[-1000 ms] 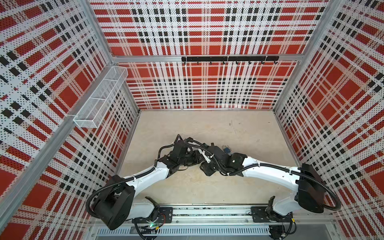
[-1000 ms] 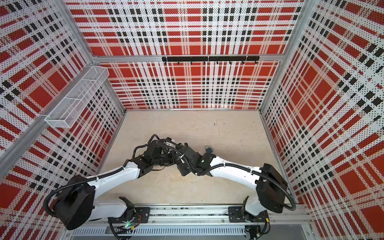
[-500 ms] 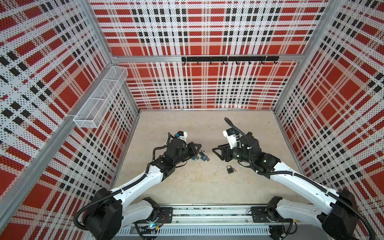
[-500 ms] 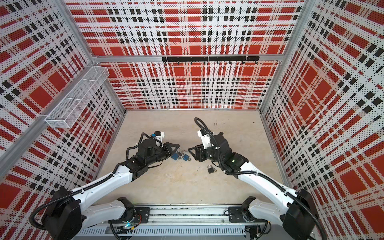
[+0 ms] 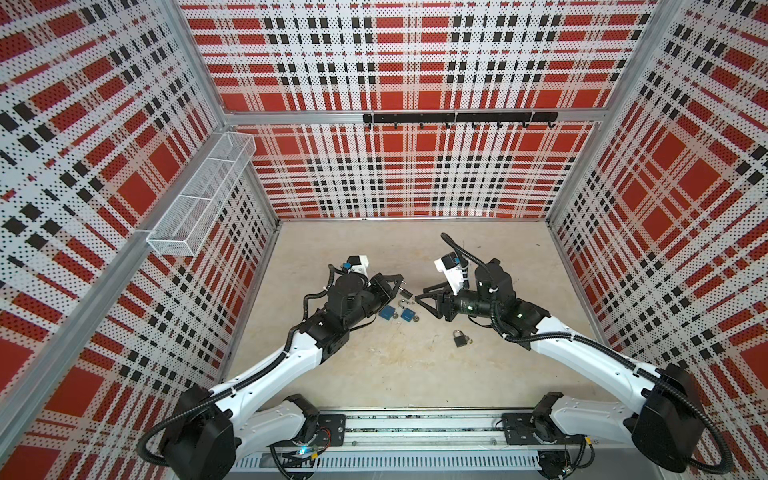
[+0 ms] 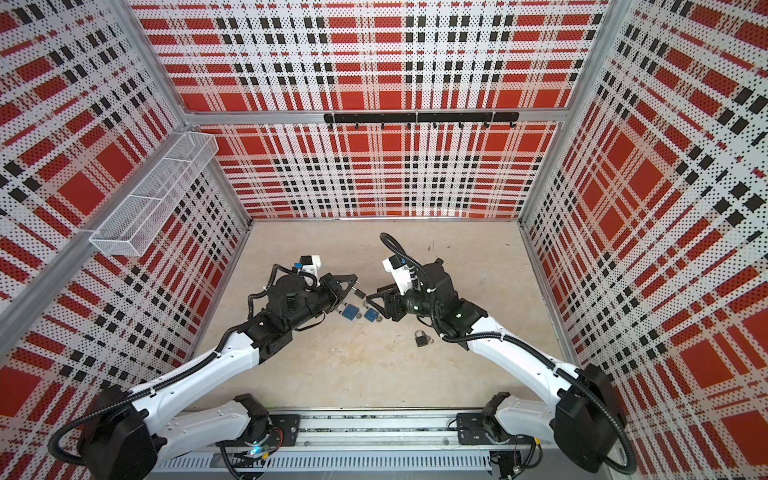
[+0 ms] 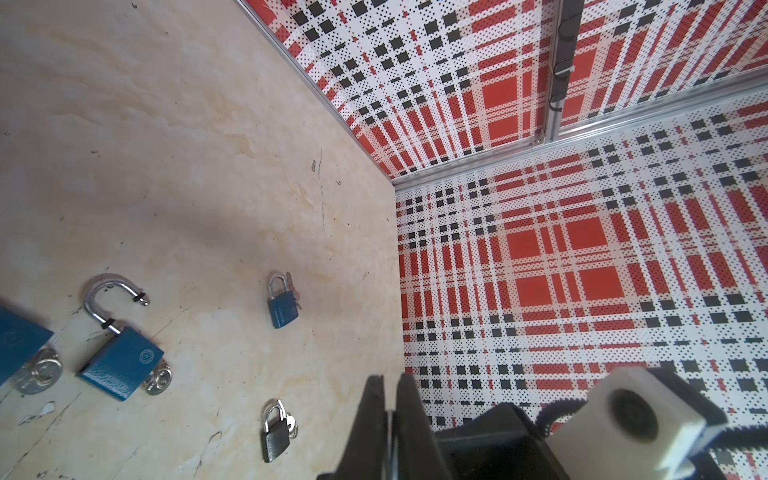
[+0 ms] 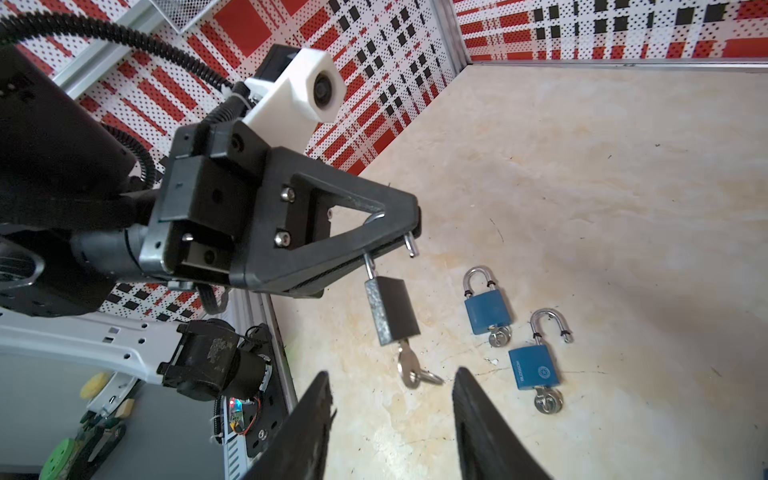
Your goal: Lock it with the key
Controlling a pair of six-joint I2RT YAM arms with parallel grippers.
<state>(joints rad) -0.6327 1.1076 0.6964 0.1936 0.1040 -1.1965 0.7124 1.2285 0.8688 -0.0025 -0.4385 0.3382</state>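
Note:
My left gripper (image 8: pixel 409 226) is shut on the open shackle of a black padlock (image 8: pixel 392 311), which hangs below it above the floor. The key (image 8: pixel 407 368), with its ring, sticks out of the padlock's underside. My right gripper (image 8: pixel 392 376) is open, its fingertips (image 8: pixel 322 386) either side of the key and just short of it, touching nothing. In both top views the left gripper (image 5: pixel 400 283) and right gripper (image 5: pixel 420 294) face each other mid-floor with the black padlock (image 6: pixel 360 294) between them. In the left wrist view the jaws press together and the held padlock is hidden.
Two blue padlocks (image 5: pixel 386 312) (image 5: pixel 409 314) with keys lie on the floor under the grippers, one with its shackle open (image 7: pixel 120 361). A second black padlock (image 5: pixel 460 340) lies nearer the front right. A smaller blue padlock (image 7: pixel 282 307) lies farther off. Plaid walls enclose the floor.
A second ago both grippers were close together, lower down over mid-floor. They have since spread apart and risen to face each other; over the last half second they have barely moved.

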